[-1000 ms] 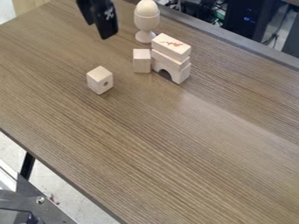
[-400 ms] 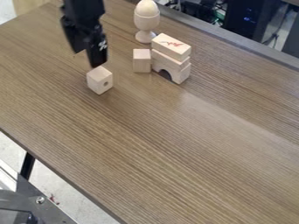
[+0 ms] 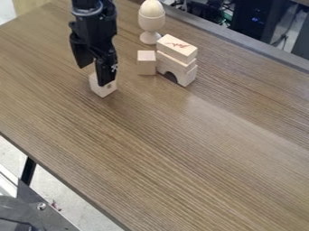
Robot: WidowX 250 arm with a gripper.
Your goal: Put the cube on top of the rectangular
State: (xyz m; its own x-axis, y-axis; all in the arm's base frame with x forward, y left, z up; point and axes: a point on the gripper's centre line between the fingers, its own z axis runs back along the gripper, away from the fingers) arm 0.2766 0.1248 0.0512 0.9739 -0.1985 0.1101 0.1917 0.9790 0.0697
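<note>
Beyond the arch stack (image 3: pixel 171 60), slightly view-L: egg cup (image 3: pixel 151 23), pale wood, stemmed, upright; contents, 1 egg-shaped pc. (image 3: pixel 151 8), lt. wood, seated w/ rounded end up. Arch stack itself, 3 pcs.: arch block (image 3: pixel 188 77) at btm., opening facing view-L front; plain rect. block mid; top block (image 3: pixel 177 48), rect., laid flat, red marking on upper face. Just beside stack, view-L: small block (image 3: pixel 146 66), plain, upright, standing betw. stack and cube. Cube (image 3: pixel 101 92), qty. 1, wood w/ round hole in one side, on tabletop (image 3: pixel 181 158), well apart from stack, view-L and a bit nearer camera. Gripper (image 3: pixel 95 75), blk., over cube, same side of stack; claw open, fingers spread, nearer one partly hiding cube. Past table edge, behind stack: dk. equip. (image 3: pixel 250 20) w/ blue lights, misc. cables.
</note>
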